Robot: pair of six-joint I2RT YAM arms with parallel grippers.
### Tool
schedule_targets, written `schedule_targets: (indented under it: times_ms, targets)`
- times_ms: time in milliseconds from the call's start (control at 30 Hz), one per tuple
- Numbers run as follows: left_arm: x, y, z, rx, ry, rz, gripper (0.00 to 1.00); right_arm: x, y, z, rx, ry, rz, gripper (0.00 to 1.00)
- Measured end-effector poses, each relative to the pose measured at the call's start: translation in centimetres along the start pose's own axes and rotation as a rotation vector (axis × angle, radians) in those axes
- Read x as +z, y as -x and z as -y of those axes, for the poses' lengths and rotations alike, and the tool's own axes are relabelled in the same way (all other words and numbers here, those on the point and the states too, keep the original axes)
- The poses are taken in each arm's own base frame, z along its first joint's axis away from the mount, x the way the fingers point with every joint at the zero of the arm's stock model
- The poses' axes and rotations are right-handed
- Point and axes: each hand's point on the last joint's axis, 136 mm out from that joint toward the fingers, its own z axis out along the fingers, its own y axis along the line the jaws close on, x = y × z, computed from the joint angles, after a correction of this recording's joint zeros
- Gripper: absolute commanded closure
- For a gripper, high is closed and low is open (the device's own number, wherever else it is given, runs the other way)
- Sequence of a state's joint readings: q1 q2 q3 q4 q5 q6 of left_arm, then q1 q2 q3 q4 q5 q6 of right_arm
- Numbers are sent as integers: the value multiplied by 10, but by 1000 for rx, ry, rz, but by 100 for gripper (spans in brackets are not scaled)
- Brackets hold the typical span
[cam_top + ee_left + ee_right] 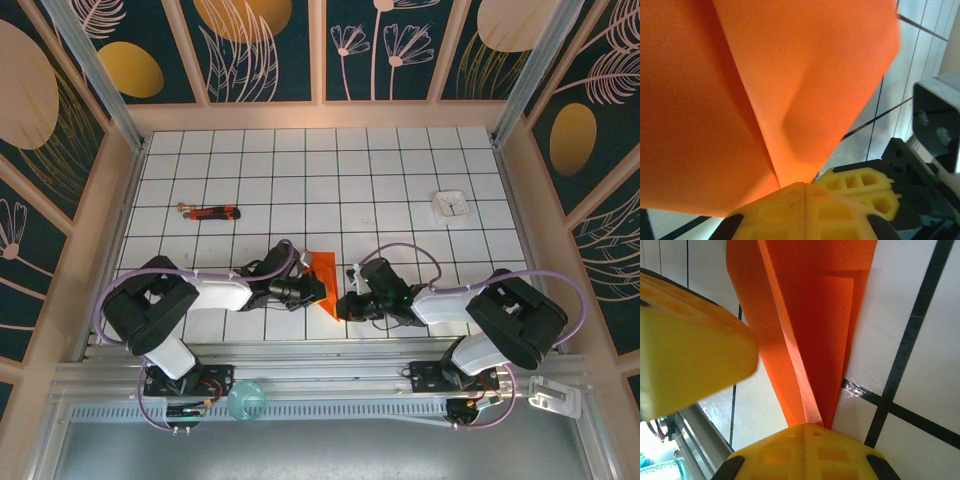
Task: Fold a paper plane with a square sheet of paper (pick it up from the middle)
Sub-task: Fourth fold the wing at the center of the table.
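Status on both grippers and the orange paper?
Left gripper shut on folded orange-red paper. Right gripper shut on same paper. Nothing blocking; red-and-black stick tool sits clear.

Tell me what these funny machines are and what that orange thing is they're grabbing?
They are two robot arms on a white tiled table. One picture looks down from above; the other two come from small cameras on each arm's wrist, so you see yellow fingers up close. The left gripper and the right gripper are both pinched shut on the orange paper, which already has folds in it, between the two arms. Also on the table: a red-and-black stick tool far to the left and a small white square on the right.
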State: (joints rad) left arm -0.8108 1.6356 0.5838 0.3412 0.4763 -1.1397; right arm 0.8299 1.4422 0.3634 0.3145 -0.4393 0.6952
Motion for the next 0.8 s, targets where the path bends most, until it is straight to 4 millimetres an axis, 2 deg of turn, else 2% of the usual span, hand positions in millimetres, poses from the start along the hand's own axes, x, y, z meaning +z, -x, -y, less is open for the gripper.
schedule_targets:
  times_ms: [633,800]
  targets:
    - [16,-1,6,-5,-13,-27,100,0,0,0,4,-2,-1,100]
    - [21,0,-2,-7,21,-34,100,-1,-1,1,15,-7,-2,100]
